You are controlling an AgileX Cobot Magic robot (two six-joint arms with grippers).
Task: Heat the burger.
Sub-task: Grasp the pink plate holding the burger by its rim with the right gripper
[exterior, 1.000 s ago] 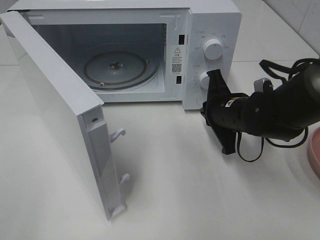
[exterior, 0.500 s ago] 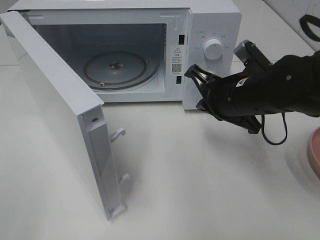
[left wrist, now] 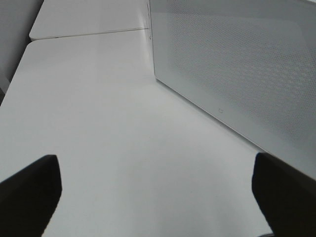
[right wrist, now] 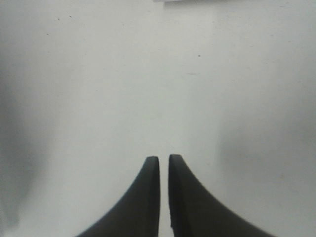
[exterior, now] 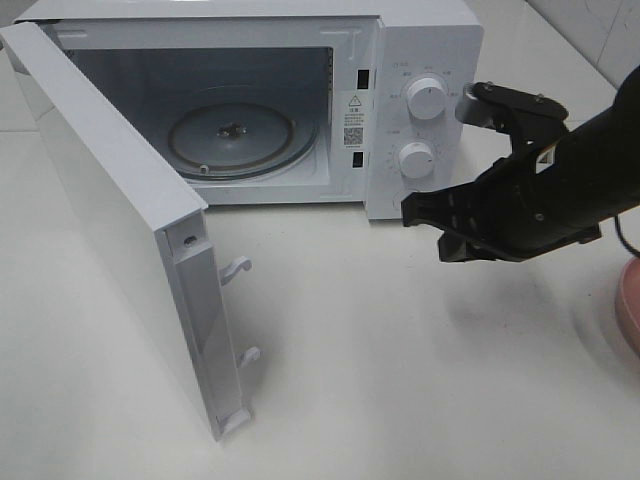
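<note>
My right hand hovers over the table before the dials of the microwave, fingers nearly together and holding nothing. My left hand, fingers wide apart, sits beside the microwave's open door. I cannot see the burger.

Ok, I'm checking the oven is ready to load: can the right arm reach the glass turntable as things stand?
Probably yes. The door stands swung wide, nothing sits on the turntable, and the right gripper, empty, hangs by the control panel with nothing visible between it and the turntable.
</note>
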